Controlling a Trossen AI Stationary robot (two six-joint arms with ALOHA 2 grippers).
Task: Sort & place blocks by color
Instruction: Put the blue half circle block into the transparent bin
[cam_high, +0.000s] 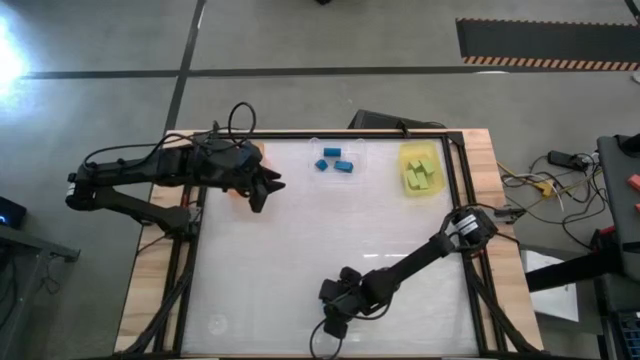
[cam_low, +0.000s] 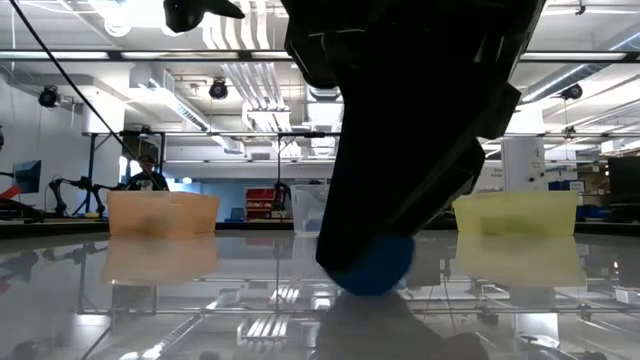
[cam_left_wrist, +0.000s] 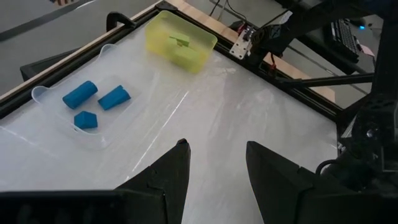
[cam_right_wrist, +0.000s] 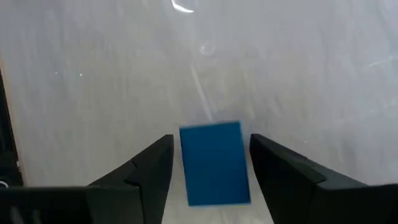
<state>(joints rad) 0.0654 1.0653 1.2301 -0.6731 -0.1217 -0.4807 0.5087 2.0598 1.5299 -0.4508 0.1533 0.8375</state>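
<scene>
A darker blue block (cam_right_wrist: 214, 165) lies on the white table near its front edge and shows under the gripper in the low view (cam_low: 372, 268). My right gripper (cam_high: 333, 322) is open and low over it, one finger on each side, with a thin gap at each. Three blue blocks (cam_high: 335, 160) lie in the clear tray (cam_left_wrist: 43, 96). Yellow-green blocks (cam_high: 420, 172) lie in the yellow tray (cam_left_wrist: 180, 40). My left gripper (cam_left_wrist: 217, 155) is open and empty above the table by the orange tray (cam_low: 160, 215). No pale teal blocks show.
The three trays stand in a row along the far edge: orange at the left (cam_high: 250, 152), partly under my left arm, clear in the middle, yellow at the right. The table has a dark frame rail (cam_high: 465, 200). A person (cam_low: 147, 178) is in the room behind.
</scene>
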